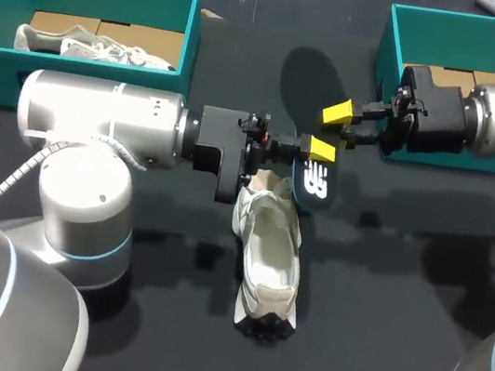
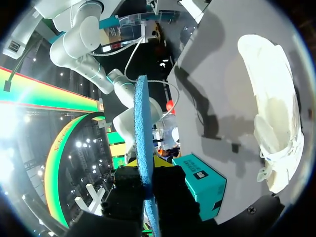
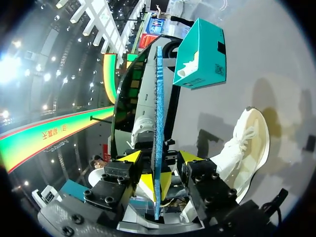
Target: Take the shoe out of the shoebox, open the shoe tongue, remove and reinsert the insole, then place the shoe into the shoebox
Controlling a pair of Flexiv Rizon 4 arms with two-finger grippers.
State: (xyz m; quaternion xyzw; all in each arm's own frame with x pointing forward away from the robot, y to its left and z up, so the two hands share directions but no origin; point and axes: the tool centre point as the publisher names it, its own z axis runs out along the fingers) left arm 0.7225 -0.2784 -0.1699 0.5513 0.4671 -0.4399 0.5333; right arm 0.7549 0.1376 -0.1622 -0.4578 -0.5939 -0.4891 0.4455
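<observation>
With the insole (image 1: 313, 185) clamped edge-on in the left jaws near the shoe (image 1: 267, 250) lying on the table (image 1: 400, 294), and straddled by the right jaws standing apart, a drop is risked if it is released before the right jaws are closed.

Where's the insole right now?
Head view, mid-table: the insole is held in the left gripper, beside the white shoe, with the right gripper close by.

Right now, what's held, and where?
The insole, pinched across its faces near one end by the left gripper; the right gripper straddles it, open.
</observation>
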